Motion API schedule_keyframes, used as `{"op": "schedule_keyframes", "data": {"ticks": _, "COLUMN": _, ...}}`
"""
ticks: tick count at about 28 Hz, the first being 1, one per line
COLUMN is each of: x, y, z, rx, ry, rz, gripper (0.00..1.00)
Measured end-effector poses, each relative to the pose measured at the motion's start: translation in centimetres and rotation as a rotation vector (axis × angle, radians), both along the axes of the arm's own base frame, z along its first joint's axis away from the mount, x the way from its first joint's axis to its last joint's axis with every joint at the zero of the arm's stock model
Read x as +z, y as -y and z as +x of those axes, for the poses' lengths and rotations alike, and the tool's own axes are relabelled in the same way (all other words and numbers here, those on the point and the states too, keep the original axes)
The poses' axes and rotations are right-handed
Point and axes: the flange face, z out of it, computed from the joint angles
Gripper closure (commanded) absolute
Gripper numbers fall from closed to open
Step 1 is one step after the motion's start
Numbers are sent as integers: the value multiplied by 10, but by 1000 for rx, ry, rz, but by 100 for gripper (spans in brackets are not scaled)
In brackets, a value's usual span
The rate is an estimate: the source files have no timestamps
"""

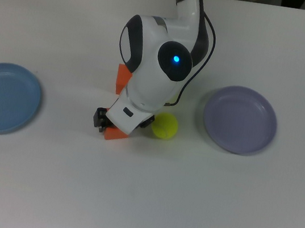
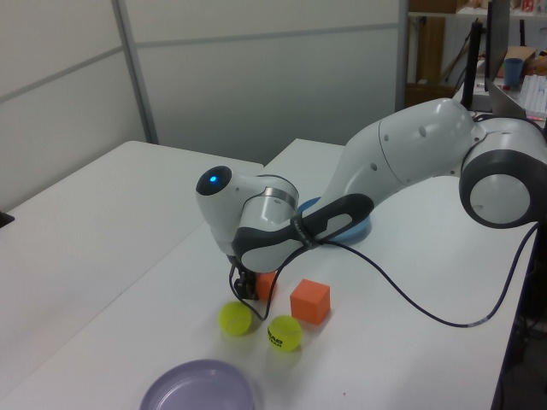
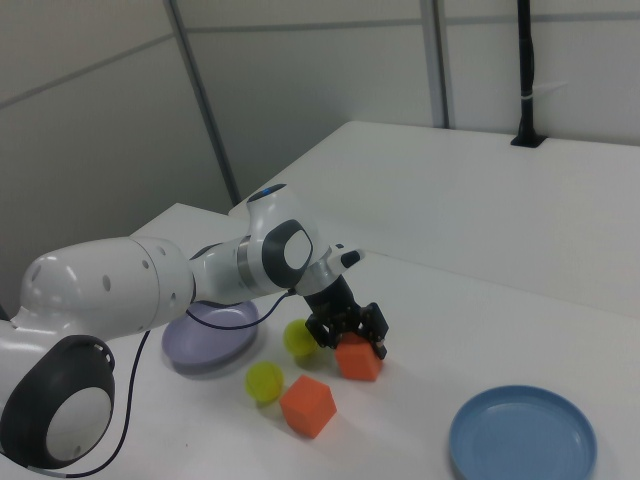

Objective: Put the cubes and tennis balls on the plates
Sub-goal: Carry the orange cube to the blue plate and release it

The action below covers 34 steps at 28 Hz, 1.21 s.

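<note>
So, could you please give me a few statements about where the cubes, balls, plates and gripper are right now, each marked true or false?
1. The gripper is down at one orange cube. True.
2. A tennis ball lies on the lavender plate. False: that plate holds nothing; the ball seen in the top view lies on the table.
3. The blue plate holds nothing. True.
4. The second cube sits on the blue plate. False: it rests on the table.
5. The gripper hovers over the lavender plate. False: it is at the cube, between the plates.
</note>
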Motion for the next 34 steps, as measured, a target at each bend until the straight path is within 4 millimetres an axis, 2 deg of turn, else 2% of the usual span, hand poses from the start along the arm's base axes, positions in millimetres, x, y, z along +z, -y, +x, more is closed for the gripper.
{"op": "schedule_keyframes", "data": {"ticks": 6, "x": 7, "y": -1, "z": 2, "rx": -3, "ry": 15, "rz": 5, "gripper": 100}}
{"op": "schedule_keyframes", "data": {"ticks": 9, "x": 27, "y": 4, "z": 8, "rx": -34, "ry": 59, "rz": 17, "gripper": 100}}
{"op": "schedule_keyframes", "data": {"ticks": 11, "x": 46, "y": 18, "z": 13, "rx": -69, "ry": 90, "rz": 24, "gripper": 100}}
{"op": "schedule_keyframes", "data": {"ticks": 14, "x": 73, "y": 57, "z": 20, "rx": -131, "ry": 127, "rz": 24, "gripper": 100}}
{"op": "schedule_keyframes", "data": {"ticks": 17, "x": 83, "y": 108, "z": 27, "rx": -201, "ry": 143, "rz": 16, "gripper": 100}}
{"op": "schedule_keyframes", "data": {"ticks": 18, "x": 84, "y": 135, "z": 29, "rx": -236, "ry": 145, "rz": 13, "gripper": 100}}
{"op": "schedule_keyframes", "data": {"ticks": 21, "x": 80, "y": 189, "z": 30, "rx": -296, "ry": 134, "rz": 4, "gripper": 100}}
{"op": "schedule_keyframes", "data": {"ticks": 23, "x": 70, "y": 226, "z": 28, "rx": -331, "ry": 112, "rz": -4, "gripper": 99}}
{"op": "schedule_keyframes", "data": {"ticks": 24, "x": 64, "y": 235, "z": 27, "rx": -340, "ry": 102, "rz": -6, "gripper": 93}}
{"op": "schedule_keyframes", "data": {"ticks": 25, "x": 58, "y": 244, "z": 27, "rx": -351, "ry": 92, "rz": -7, "gripper": 81}}
{"op": "schedule_keyframes", "data": {"ticks": 26, "x": 51, "y": 251, "z": 26, "rx": -360, "ry": 82, "rz": -8, "gripper": 62}}
{"op": "schedule_keyframes", "data": {"ticks": 27, "x": 43, "y": 256, "z": 26, "rx": -366, "ry": 74, "rz": -9, "gripper": 1}}
{"op": "schedule_keyframes", "data": {"ticks": 30, "x": 25, "y": 261, "z": 30, "rx": -360, "ry": 86, "rz": 4, "gripper": 0}}
{"op": "schedule_keyframes", "data": {"ticks": 34, "x": 21, "y": 254, "z": 36, "rx": -342, "ry": 126, "rz": 30, "gripper": 0}}
